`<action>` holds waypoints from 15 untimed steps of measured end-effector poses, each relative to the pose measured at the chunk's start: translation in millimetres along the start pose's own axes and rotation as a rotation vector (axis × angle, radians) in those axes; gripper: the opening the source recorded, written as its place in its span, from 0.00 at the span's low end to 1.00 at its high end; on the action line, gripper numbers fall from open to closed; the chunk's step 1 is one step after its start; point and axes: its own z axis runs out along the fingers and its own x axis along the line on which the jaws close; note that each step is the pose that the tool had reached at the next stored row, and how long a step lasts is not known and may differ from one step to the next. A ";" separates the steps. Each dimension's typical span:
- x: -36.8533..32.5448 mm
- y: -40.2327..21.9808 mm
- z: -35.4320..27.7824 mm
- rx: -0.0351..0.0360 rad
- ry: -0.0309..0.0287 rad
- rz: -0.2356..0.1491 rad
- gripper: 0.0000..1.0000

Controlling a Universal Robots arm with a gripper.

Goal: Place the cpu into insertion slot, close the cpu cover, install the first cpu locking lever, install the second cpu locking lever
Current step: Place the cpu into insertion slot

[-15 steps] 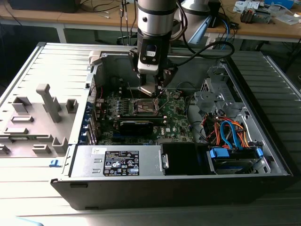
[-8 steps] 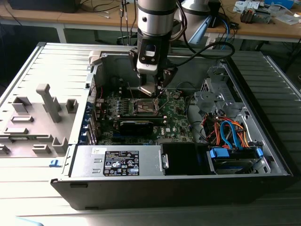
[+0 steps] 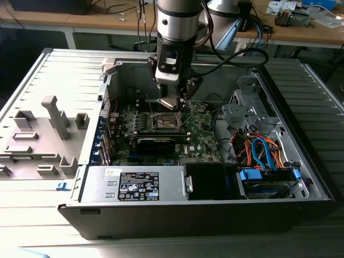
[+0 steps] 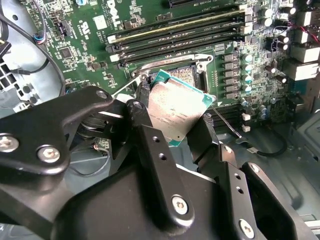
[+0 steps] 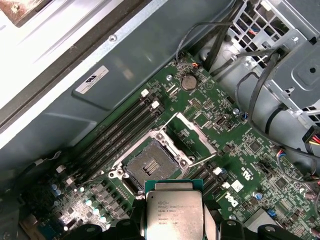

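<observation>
The jaws are closed narrowly on the cpu [image 4: 175,107], gripping the flat square chip by two opposite edges with its silvery metal top facing the wrist cameras. The chip hangs in the air above the board and touches nothing but the black fingers [image 4: 141,107].

Directly beneath and just beyond it lies the insertion slot [image 5: 150,169], a dark square socket with nothing seated in it. The cpu cover [image 5: 196,132], a thin metal frame with a square window, stands swung up and open on the socket's far side. A thin lever rod [image 4: 227,125] stands swung up at the socket's edge.

Judging from this, the task is still in its first step, just before the placing. The chip is lifted and carried over the socket but not yet set down. The cover is not closed and neither locking lever looks fastened.

Rows of long memory slots [image 5: 120,135] run alongside the socket on the green motherboard [image 3: 201,134].

In the exterior view the arm [image 3: 180,21] drops almost straight down into an open computer case [image 3: 301,161] lying on its side on a ribbed grey counter [image 3: 32,226], its wrist poised over the middle of the board.
</observation>
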 end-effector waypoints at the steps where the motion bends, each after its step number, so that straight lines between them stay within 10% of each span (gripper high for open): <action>1: 0.0 0.0 0.1 -0.0001 -0.0001 0.004 0.55; 15: 0.0 0.0 0.6 -0.0004 -0.0012 0.045 0.55</action>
